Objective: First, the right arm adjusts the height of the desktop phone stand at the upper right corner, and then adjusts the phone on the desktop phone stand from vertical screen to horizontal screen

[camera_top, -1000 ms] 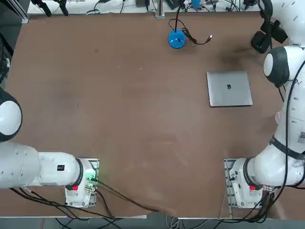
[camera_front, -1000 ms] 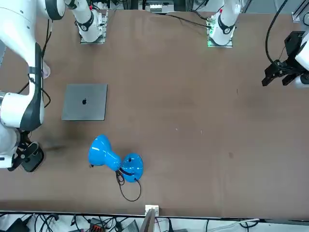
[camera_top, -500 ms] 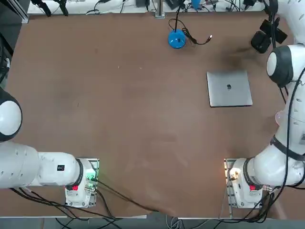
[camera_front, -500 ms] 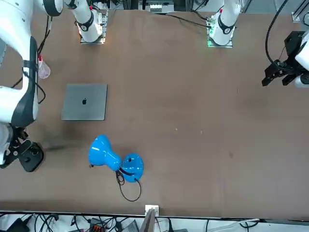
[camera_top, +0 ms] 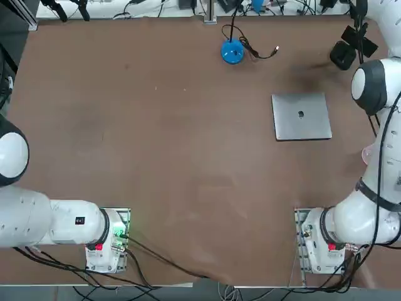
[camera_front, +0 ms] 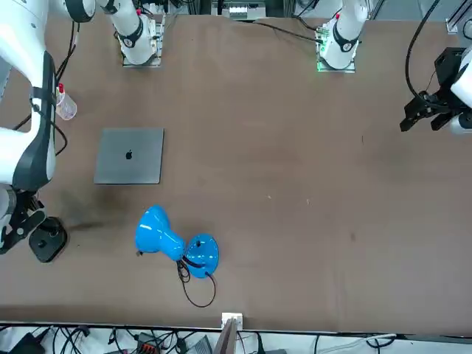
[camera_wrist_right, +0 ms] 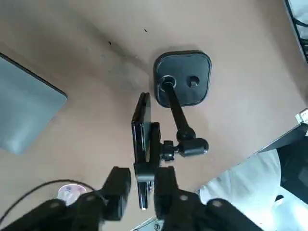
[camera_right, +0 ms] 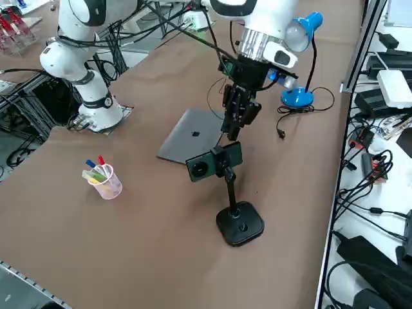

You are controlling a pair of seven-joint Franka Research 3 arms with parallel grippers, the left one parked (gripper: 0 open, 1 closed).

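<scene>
The brown tabletop (camera_right: 129,212) carries the desktop phone stand (camera_right: 239,222) near its far right corner, with the phone (camera_right: 214,161) clamped in landscape on the stand's head. The right arm (camera_right: 264,26) hangs its tool (camera_right: 233,129) just above the phone's upper end; in the wrist view the fingers (camera_wrist_right: 117,185) sit narrowly apart on either side of the phone's edge, contact unclear. A closed grey laptop (camera_right: 191,135), a blue desk lamp (camera_right: 299,58) and a clear cup of pens (camera_right: 103,178) share the surface. Cables and boxes (camera_right: 380,96) crowd the floor beside it.

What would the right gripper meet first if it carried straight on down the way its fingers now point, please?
Most likely the phone clamped crosswise on the desktop phone stand: the right gripper hangs just above its upper edge, fingers open on either side of it. Depth is hard to judge.
</scene>
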